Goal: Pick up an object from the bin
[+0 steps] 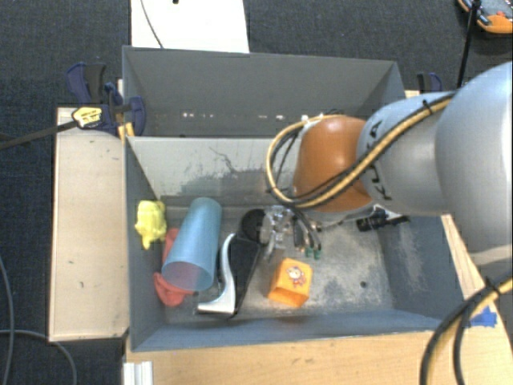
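Observation:
My gripper (288,237) hangs low in the middle of the bin, under the orange cover of the wrist. Its metal fingers point down just above an orange block with a face on it (289,283), which lies on the bin floor near the front wall. Left of the fingers lies a black and white tool (231,283), with a black round part (252,224) behind it. Nothing shows between the fingers.
A light blue cup (194,243) lies on its side at the left, over a red thing (167,289). A yellow toy (150,222) sits in the left corner. A small black piece (377,221) lies right of the gripper.

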`<control>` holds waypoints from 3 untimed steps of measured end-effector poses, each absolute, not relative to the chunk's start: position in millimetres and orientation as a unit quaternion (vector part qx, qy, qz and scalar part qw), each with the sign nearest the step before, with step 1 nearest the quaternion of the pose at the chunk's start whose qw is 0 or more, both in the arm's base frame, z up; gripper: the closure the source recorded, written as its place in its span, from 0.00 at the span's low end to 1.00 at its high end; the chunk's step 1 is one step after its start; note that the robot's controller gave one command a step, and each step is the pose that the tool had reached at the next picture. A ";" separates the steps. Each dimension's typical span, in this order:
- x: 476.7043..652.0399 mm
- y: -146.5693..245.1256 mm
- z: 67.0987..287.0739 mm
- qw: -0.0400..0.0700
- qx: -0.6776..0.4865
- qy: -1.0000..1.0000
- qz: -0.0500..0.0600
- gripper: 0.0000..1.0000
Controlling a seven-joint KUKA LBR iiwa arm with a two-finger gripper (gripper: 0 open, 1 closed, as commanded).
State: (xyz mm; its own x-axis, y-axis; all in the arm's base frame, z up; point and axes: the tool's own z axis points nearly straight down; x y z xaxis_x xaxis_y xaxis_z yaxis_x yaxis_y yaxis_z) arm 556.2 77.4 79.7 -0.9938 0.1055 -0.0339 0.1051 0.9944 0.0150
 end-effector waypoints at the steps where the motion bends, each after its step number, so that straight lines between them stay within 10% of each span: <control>1: 556.1 77.5 79.7 0.017 0.053 0.998 0.007 1.00; 3: 556.5 70.0 146.2 0.002 0.006 1.000 0.001 1.00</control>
